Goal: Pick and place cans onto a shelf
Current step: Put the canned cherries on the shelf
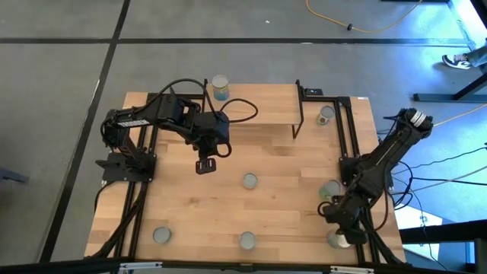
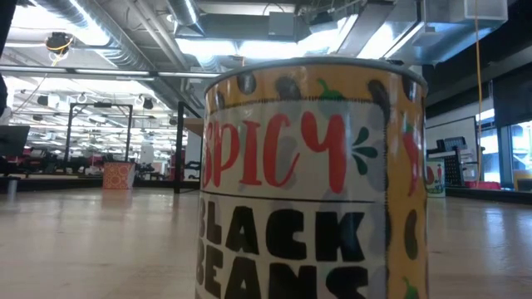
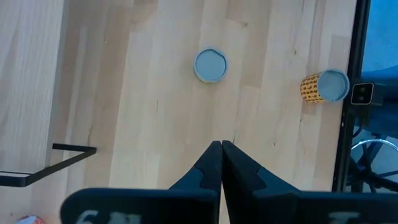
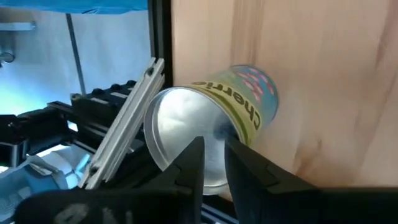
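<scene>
The left end effector [image 1: 204, 165] hangs above the middle of the table [image 1: 190, 213], and its fingers [image 3: 214, 163] are pressed together with nothing between them. From its own camera I see two cans on the bare wood below: one with a silvery top [image 3: 210, 65] and one with a yellow label [image 3: 323, 86] near the black frame rail.

The right end effector [image 1: 340, 224] is low at about 4 o'clock on the table, close to the edge. Its fingers [image 4: 193, 162] stand a little apart over the metal top of a green-labelled can [image 4: 239, 102], which stands beside the edge rail; I cannot tell if they really pinch it.

The shelf [image 1: 259, 103] stands at 12 o'clock, and one can [image 1: 220, 86] is on its left end. Other cans are spread on the table: one in the centre [image 1: 249, 180], one at 6 o'clock [image 1: 247, 240], one at 7 o'clock [image 1: 160, 234] and one at 1 o'clock [image 1: 326, 115] beside the shelf.

In the low view a yellow can of spicy black beans [image 2: 312, 178] fills the picture.
</scene>
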You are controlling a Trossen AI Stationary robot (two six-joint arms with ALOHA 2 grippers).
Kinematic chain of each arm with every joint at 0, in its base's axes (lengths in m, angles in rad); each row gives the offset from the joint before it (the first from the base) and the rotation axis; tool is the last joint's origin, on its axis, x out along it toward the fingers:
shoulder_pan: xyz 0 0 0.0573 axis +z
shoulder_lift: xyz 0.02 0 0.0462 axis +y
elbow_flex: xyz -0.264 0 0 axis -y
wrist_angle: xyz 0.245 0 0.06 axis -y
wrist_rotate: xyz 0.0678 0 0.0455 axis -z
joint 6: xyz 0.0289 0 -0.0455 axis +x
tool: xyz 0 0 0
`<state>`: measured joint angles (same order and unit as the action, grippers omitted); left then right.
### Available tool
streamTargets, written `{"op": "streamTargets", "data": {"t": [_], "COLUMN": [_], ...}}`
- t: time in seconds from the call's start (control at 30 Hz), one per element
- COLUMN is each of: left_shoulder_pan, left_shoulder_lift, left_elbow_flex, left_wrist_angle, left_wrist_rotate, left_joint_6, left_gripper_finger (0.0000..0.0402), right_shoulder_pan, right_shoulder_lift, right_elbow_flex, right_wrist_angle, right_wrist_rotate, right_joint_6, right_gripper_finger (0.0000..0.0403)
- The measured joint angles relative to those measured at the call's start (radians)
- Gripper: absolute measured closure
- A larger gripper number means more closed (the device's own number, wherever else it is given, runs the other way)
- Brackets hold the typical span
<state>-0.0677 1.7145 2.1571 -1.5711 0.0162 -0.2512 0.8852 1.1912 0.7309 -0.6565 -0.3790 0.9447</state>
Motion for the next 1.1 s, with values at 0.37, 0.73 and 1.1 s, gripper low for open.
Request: {"op": "streamTargets", "data": {"t": [0.37,0.73,1.1], "left_shoulder_pan": [0.0,0.0,0.0], "left_shoulder_lift": [0.0,0.0,0.0], "left_elbow_flex": [0.0,0.0,0.0], "left_wrist_angle": [0.0,0.0,0.0], "left_wrist_rotate": [0.0,0.0,-0.001], "left_joint_6": [0.0,0.0,0.0], "left_gripper_finger": [0.0402,0.0401,0.0401], "right_shoulder_pan": [0.0,0.0,0.0], "right_shoulder_lift": [-0.009,-0.008,-0.008], "right_elbow_flex": [0.065,0.075,0.075], "right_wrist_angle": [0.054,-0.033,-0.08], "right_wrist_rotate": [-0.006,0.116,0.124], "right_joint_6": [0.016,0.024,0.046], "right_gripper_finger": [0.0356,0.0372,0.0335]}}
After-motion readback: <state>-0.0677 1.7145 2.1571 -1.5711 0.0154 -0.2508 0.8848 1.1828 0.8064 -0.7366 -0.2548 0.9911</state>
